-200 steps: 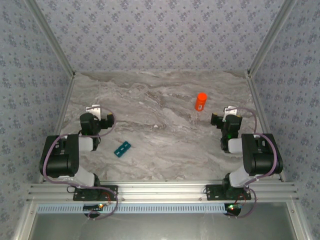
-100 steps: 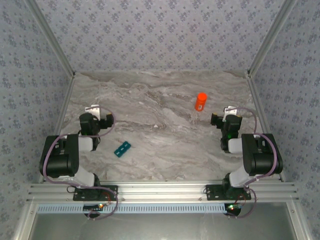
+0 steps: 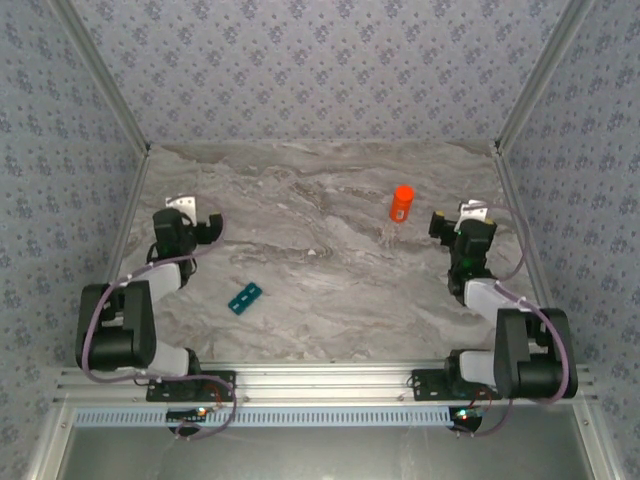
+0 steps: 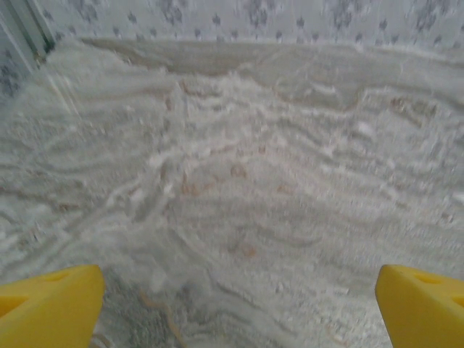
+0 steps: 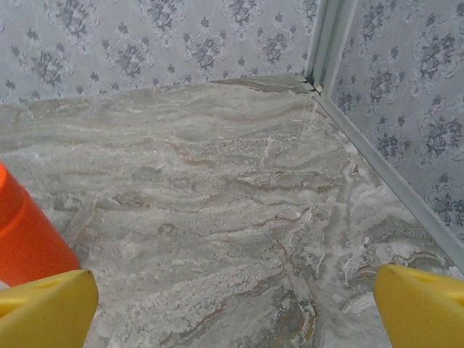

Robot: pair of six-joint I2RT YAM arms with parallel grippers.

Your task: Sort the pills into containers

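The teal-blue pill box (image 3: 245, 297) lies flat on the marble table (image 3: 320, 260), near the front left of centre. My left gripper (image 3: 178, 222) hovers to its far left and is apart from it. In the left wrist view its yellow fingertips (image 4: 51, 304) sit wide apart over bare marble, so the left gripper (image 4: 239, 304) is open. My right gripper (image 3: 458, 226) stands just right of the orange bottle (image 3: 401, 203). It is open (image 5: 235, 304) and holds nothing, with the orange bottle (image 5: 29, 232) beside its left finger. No loose pills are visible.
Patterned walls enclose the table on three sides. A metal corner post (image 5: 330, 43) and the right wall's base rail (image 5: 391, 181) lie close ahead of the right gripper. The arms' bases sit on the front rail (image 3: 320, 385).
Both arms have risen a little. The left gripper moved slightly back, the right gripper back and slightly right. The pill box and the bottle stayed put.
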